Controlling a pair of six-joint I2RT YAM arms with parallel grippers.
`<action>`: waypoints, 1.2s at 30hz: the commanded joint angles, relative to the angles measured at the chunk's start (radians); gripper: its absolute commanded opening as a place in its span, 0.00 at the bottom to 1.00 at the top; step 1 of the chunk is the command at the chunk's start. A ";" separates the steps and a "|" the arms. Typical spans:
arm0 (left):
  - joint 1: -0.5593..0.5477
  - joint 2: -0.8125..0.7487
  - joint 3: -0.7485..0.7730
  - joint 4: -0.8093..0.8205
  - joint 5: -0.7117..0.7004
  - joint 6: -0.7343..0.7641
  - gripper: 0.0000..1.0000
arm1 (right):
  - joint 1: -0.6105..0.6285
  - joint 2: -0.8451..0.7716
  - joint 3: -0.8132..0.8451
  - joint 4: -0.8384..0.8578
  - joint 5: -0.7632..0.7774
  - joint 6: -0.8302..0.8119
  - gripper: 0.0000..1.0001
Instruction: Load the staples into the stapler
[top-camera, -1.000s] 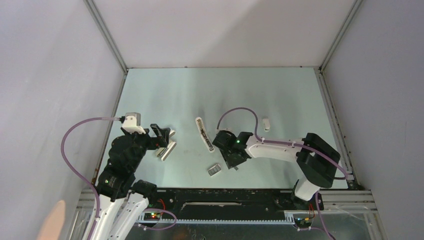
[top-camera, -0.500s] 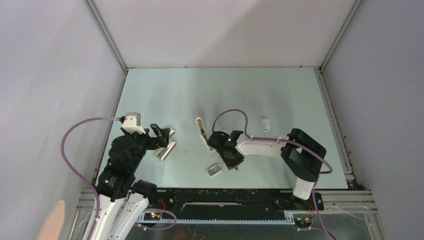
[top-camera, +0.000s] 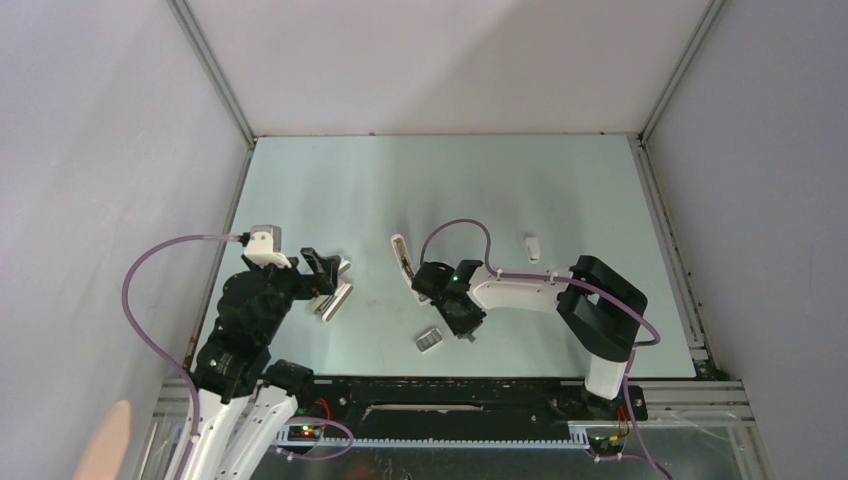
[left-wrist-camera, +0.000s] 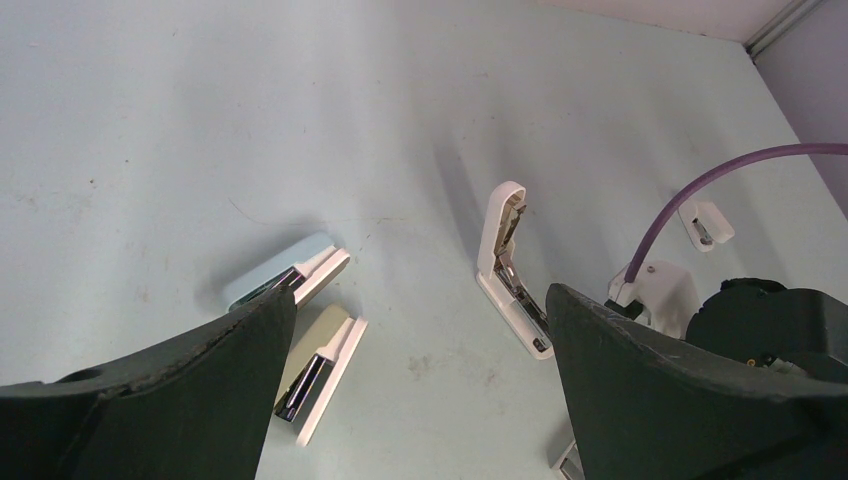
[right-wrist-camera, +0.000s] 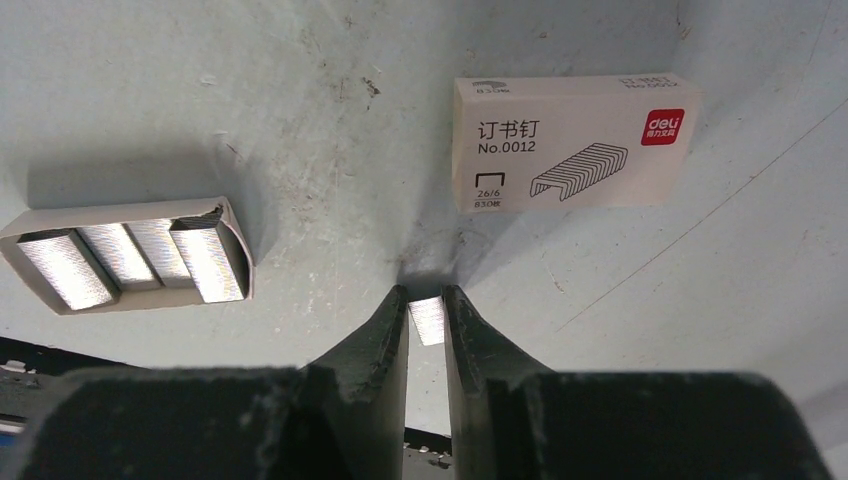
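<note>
The right fingers (right-wrist-camera: 427, 300) point down at the pale green surface (right-wrist-camera: 300, 90), nearly closed, their tips pinching a short strip of staples (right-wrist-camera: 428, 320) that lies flat between them. Left of those fingers in the wrist view sits an open tray of staples (right-wrist-camera: 130, 262); ahead and to the right lies a small white staple box (right-wrist-camera: 575, 142) with a red mark. The left fingers (left-wrist-camera: 420, 400) are spread wide and hold nothing. Two small staplers, one pale blue and one cream, lie by one finger. Ahead, between the spread fingers, the white stapler (left-wrist-camera: 510, 270) lies opened, its dark metal channel showing. From above, it lies just beyond the right fingers.
</note>
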 joint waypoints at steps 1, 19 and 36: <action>0.009 -0.012 0.001 0.025 0.019 -0.001 0.98 | -0.004 0.003 0.007 0.012 0.003 -0.009 0.18; 0.009 -0.020 0.001 0.023 0.019 -0.001 0.98 | 0.001 -0.145 0.129 0.144 0.140 -0.001 0.17; 0.009 -0.028 0.001 0.023 0.018 -0.001 0.98 | -0.002 -0.024 0.164 0.477 0.169 -0.036 0.17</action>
